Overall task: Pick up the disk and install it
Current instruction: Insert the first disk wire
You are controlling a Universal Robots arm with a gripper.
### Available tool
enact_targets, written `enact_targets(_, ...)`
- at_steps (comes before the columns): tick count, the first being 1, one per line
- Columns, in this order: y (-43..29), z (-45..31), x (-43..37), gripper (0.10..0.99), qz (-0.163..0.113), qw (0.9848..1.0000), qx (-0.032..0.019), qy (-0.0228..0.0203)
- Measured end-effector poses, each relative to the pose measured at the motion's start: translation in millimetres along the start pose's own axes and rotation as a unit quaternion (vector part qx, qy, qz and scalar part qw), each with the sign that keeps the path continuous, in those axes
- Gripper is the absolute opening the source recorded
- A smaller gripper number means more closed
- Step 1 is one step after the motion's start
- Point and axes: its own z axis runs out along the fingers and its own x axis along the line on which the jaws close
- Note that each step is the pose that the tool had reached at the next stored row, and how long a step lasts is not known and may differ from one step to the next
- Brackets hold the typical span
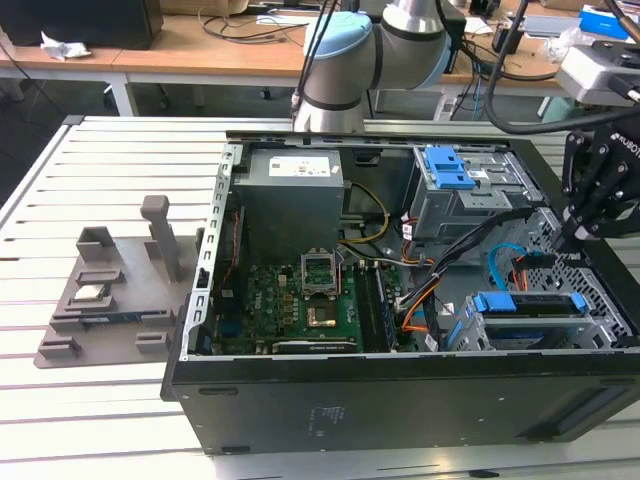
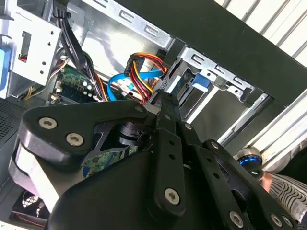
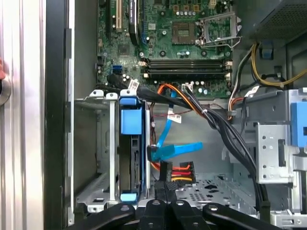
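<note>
In the exterior view, an open computer case (image 1: pixel 400 300) lies on its side on a slatted white bench (image 1: pixel 100 160). The black pincer (image 1: pixel 590 200) hangs over the end of the case at the exterior view's right. The disk (image 1: pixel 530 305), with its bright blue frame, sits on its edge in a metal cage (image 1: pixel 540 335) near the front wall of the case, just below the pincer. A green board (image 1: pixel 300 300) lies in the middle of the case. A grey tray (image 1: pixel 110 300) rests on the bench, apart from the case, toward the exterior view's left.

In the second wrist view, the black pincer links (image 2: pixel 163 158) are very close. Past them are red, yellow and blue wires (image 2: pixel 139 72) and the metal cage (image 2: pixel 211 72).

In the first wrist view, the disk (image 3: pixel 131 153) stands in the metal cage (image 3: pixel 93 153), with its blue frame at both ends. A flat blue cable (image 3: pixel 177 149) lies just beside it. The pincer fingers (image 3: pixel 165 191) are close together, and they hold nothing.
</note>
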Motion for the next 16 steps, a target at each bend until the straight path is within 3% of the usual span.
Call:
enact_targets(5,0.0,0.0,0.0,0.114,0.000,1.0000,0.0000,0.0001)
enact_targets(6,0.0,0.0,0.0,0.173,0.000,1.0000,0.0000,0.0001)
enact_targets(7,0.1,0.1,0.0,0.294,0.000,1.0000,0.0000,0.0002)
enact_targets(8,0.1,0.1,0.0,0.294,0.000,1.0000,0.0000,0.0001)
enact_targets(9,0.7,0.9,0.0,0.361,0.000,1.0000,0.0000,0.0004)
enact_targets(16,7.8,14.3,-0.2,0.361,0.000,1.0000,0.0001,0.0033)
